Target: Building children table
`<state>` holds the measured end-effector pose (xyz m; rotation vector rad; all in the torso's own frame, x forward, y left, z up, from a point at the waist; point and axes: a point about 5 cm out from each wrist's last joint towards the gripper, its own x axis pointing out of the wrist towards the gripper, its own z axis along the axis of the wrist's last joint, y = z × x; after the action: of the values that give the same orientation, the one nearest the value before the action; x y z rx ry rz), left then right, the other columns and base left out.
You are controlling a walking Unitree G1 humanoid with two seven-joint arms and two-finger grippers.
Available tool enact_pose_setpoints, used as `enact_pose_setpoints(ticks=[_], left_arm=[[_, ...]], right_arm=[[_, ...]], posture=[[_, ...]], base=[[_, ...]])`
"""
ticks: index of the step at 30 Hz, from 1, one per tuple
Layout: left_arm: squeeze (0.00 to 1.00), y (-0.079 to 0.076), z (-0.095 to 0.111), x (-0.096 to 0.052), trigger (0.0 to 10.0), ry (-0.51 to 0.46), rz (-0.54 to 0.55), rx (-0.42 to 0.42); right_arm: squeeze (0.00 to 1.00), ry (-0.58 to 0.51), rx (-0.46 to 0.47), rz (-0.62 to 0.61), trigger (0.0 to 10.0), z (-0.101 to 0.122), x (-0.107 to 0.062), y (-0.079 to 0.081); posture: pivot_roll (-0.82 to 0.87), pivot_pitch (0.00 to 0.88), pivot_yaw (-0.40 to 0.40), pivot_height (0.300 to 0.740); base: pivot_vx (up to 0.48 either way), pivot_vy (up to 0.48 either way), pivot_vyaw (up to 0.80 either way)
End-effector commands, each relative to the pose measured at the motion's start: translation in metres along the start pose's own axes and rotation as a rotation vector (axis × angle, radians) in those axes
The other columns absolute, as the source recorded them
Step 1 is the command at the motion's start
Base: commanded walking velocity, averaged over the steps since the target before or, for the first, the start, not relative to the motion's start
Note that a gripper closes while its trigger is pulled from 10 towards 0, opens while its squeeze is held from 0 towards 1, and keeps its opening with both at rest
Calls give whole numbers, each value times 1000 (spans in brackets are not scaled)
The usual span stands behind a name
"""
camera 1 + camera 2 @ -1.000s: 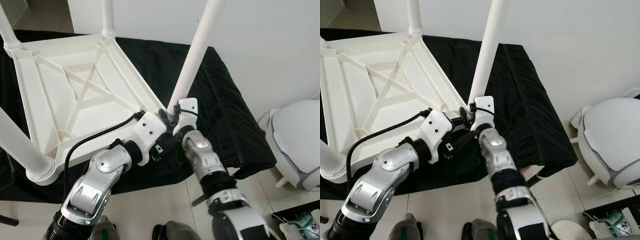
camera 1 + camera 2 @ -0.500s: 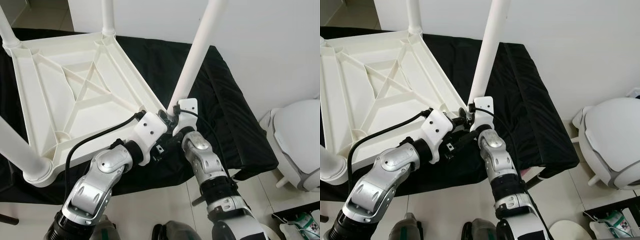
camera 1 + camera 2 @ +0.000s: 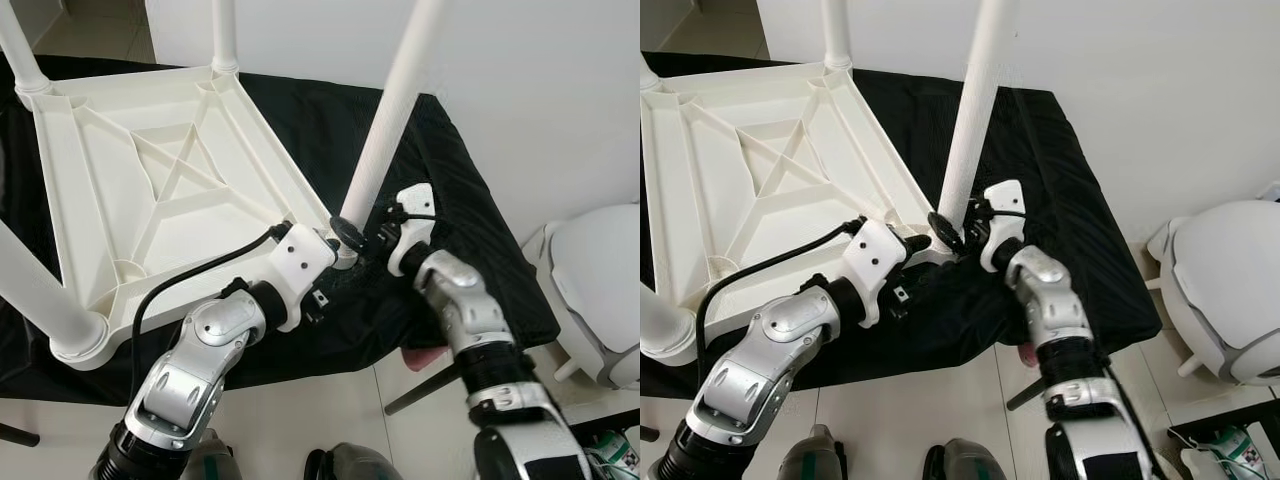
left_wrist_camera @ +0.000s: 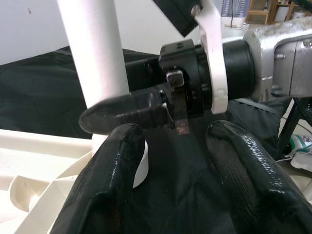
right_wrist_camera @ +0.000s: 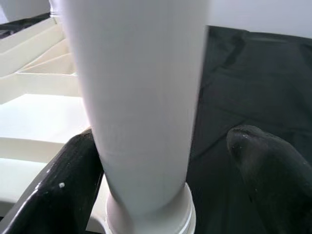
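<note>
Leftmost, the upturned white tabletop [image 3: 150,180] lies on a black cloth [image 3: 440,190]. Left gripper [image 3: 335,262], fingers parted and holding nothing, sits at the tabletop's 4 o'clock corner. Leg [image 3: 385,125] stands in that corner's socket. Right gripper [image 3: 352,237], at the leg's 4 o'clock, spreads its fingers [image 5: 80,175] wide around the leg's base without gripping it.

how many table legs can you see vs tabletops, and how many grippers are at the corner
table legs: 4 (near right, far right, far left, near left)
tabletop: 1, upside down
grippers: 2 (left gripper, right gripper)
total: 7
</note>
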<state>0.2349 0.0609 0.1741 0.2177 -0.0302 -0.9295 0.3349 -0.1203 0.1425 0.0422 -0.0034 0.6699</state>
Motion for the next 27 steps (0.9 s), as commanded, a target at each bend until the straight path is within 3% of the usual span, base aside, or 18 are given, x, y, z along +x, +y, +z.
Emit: enact_pose_setpoints(ticks=[1,5,13,14,15,16,17,27], left_arm=[[0,0,1,2,10000,-4,15,10],[0,1,2,2,10000,-4,8,19],[0,2,3,2,10000,-5,13,23],[0,2,3,1,10000,-5,15,23],[0,2,3,1,10000,-5,18,24],[0,2,3,1,10000,-5,19,24],[0,3,3,0,10000,-4,22,25],[0,2,0,-2,10000,7,28,8]], right_arm=[[0,10,-12,27,10000,-1,0,-4],[0,9,-62,151,10000,1,11,-7],[0,43,-93,231,10000,-5,23,0],[0,48,-99,242,9216,-6,25,1],[0,64,-104,247,4627,-7,26,1],[0,74,-105,250,1176,-9,27,1],[0,81,-110,250,0,-10,27,0],[0,89,-101,260,0,-16,18,-10]], posture=[[18,0,-122,740],[24,0,-119,740],[44,0,-122,740],[44,0,-122,740],[49,0,-123,740],[49,0,-123,740],[53,0,-124,740],[45,0,-120,740]], base=[[0,0,0],[0,0,0],[0,0,0],[0,0,0],[0,0,0],[0,0,0],[0,0,0],[0,0,0]])
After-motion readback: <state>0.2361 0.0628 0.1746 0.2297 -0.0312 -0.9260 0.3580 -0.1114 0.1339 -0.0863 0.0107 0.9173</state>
